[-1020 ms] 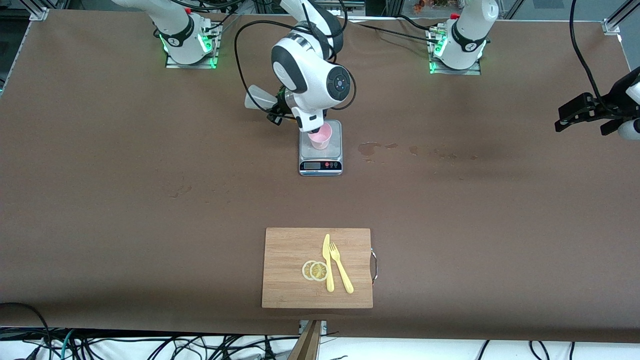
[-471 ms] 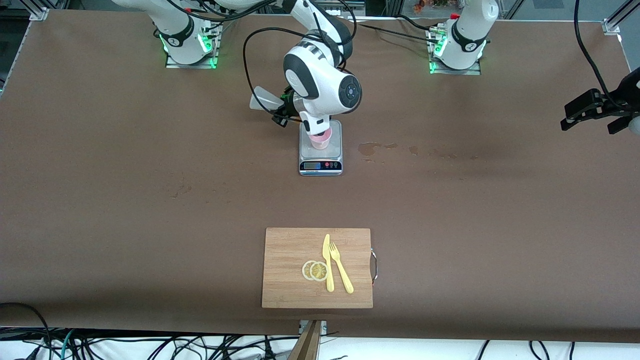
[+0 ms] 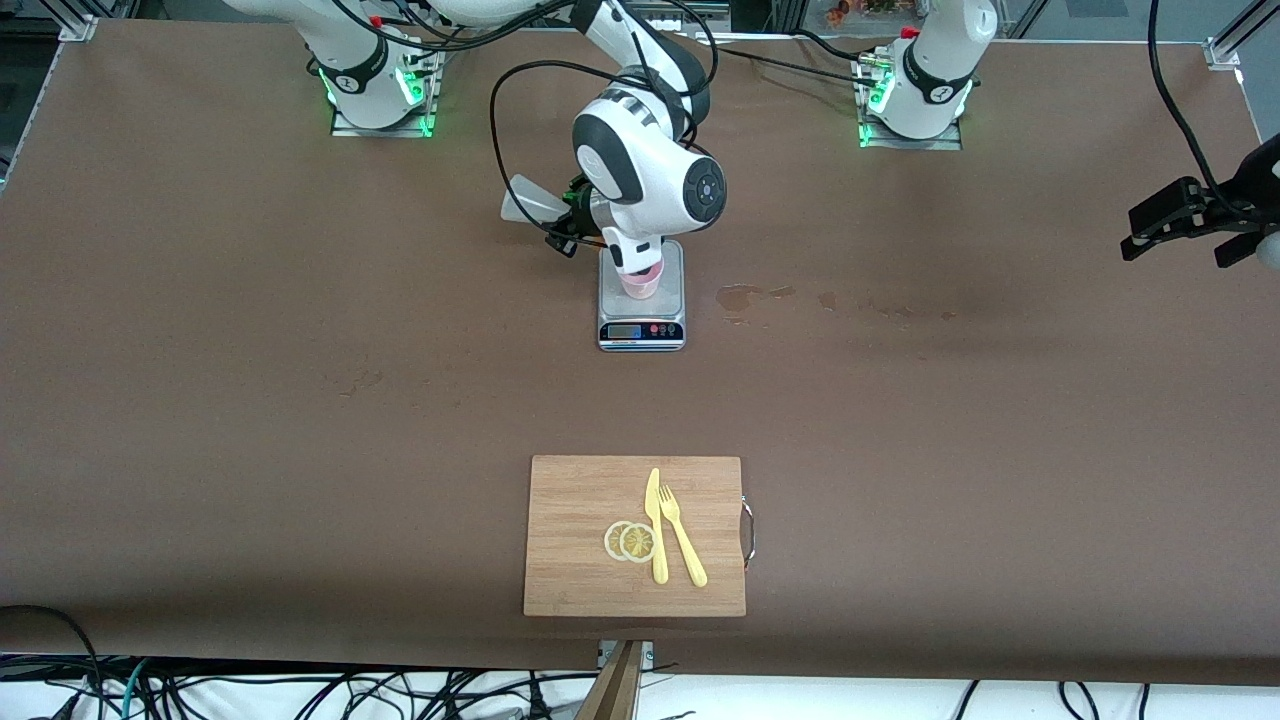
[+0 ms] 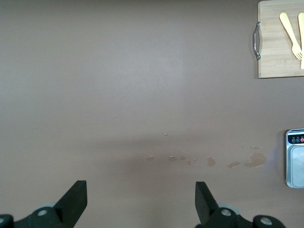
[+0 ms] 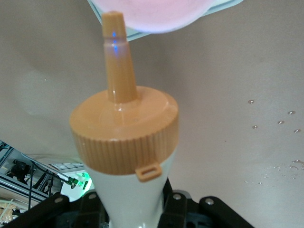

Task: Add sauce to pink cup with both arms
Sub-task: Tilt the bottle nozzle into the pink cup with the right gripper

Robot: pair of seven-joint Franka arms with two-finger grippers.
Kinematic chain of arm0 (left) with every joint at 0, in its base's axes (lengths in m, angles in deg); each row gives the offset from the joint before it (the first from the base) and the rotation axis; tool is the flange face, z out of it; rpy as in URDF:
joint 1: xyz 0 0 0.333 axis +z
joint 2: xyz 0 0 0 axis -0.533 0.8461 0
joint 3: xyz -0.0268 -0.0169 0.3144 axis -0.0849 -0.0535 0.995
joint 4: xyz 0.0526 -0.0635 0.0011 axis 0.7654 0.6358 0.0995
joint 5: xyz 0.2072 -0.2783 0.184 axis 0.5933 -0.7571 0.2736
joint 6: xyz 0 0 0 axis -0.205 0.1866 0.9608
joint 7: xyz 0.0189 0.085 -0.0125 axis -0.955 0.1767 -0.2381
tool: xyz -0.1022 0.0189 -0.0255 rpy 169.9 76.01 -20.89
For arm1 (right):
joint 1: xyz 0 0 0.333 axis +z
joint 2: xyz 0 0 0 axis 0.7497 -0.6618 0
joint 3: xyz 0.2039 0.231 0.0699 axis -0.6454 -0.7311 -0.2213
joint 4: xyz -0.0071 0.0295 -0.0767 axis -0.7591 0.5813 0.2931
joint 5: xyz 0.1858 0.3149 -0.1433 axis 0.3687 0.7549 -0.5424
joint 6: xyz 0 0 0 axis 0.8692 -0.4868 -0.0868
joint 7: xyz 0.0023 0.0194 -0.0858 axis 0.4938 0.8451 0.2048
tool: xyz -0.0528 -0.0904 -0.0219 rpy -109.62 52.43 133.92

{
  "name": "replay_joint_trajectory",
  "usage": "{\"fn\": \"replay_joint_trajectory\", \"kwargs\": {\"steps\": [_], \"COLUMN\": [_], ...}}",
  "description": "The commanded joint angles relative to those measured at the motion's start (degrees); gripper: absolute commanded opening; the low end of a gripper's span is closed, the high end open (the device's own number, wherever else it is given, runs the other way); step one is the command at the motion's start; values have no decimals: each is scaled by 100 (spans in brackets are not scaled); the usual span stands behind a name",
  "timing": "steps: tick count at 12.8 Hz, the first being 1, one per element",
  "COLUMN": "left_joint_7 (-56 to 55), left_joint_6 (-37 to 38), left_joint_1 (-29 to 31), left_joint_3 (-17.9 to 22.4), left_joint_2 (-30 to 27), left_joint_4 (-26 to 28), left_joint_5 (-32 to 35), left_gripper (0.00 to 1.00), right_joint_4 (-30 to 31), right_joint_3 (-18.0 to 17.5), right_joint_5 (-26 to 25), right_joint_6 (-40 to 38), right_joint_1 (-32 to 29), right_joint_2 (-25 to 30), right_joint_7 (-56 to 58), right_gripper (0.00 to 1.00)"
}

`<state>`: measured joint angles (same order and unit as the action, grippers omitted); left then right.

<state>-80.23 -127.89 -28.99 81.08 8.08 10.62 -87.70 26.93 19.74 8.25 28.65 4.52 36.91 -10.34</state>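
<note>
The pink cup stands on a grey kitchen scale in the middle of the table, toward the robots' bases. My right gripper is shut on the sauce bottle and holds it tipped over, the wrist covering part of the cup. In the right wrist view the bottle points its orange nozzle at the rim of the cup; no sauce stream shows. My left gripper hangs open and empty over the left arm's end of the table, and it also shows in the left wrist view.
A wooden cutting board with a yellow knife, a fork and two lemon slices lies near the front camera. Wet spots mark the table beside the scale, toward the left arm's end.
My right arm has shifted only a little, keeping its wrist and the bottle over the cup. My left gripper has hardly moved.
</note>
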Motion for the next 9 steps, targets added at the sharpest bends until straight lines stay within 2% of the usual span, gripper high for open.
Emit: {"fn": "replay_joint_trajectory", "kwargs": {"steps": [1, 9], "left_joint_7": [44, 53], "left_joint_6": [101, 215], "left_joint_1": [30, 30], "left_joint_3": [22, 75], "left_joint_2": [-21, -21], "left_joint_4": [-95, -121], "left_joint_5": [-95, -77], "left_gripper": [100, 100], "right_joint_4": [-237, -404], "right_joint_3": [-5, 12], "right_joint_5": [-97, -97], "right_joint_6": [-231, -240], "right_joint_1": [44, 36], "right_joint_2": [-65, -179], "right_joint_7": [-28, -11], "right_gripper": [14, 14]}}
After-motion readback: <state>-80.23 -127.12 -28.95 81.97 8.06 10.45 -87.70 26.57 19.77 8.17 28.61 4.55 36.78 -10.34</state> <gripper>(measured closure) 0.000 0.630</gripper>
